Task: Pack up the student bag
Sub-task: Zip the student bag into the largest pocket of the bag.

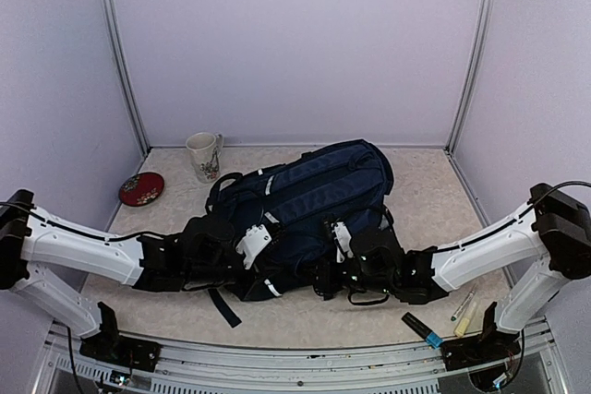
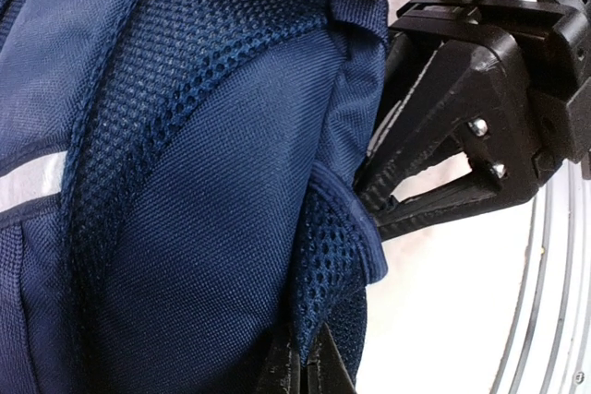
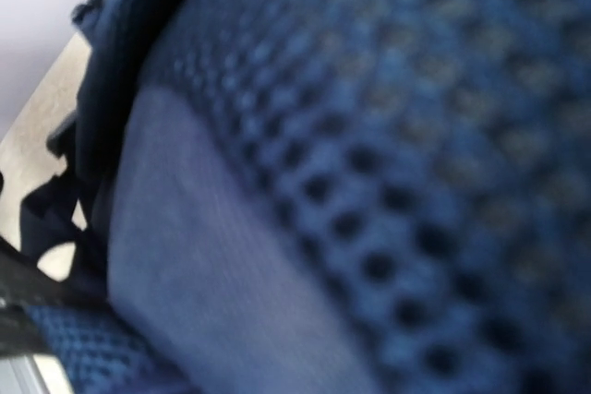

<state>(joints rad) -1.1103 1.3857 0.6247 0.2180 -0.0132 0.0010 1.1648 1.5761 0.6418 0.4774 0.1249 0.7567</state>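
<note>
Left wrist view: left claw (image 2: 305,371) cut off by the bottom edge. Only its tips show, pinched on the mesh of the student bag (image 2: 212,228). Right claw (image 2: 377,198) has its tips buried behind the bag's seam, gap unreadable. Right wrist view: all blur, blue mesh against the lens, own fingers unseen. Top view: by the right arm's base on the counter (image 1: 369,325), pen-like things (image 1: 464,309), too small to name.

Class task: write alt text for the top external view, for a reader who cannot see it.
A navy student bag lies on a table, with the left gripper and right gripper at its near edge. A mug and red dish sit behind, left.
</note>
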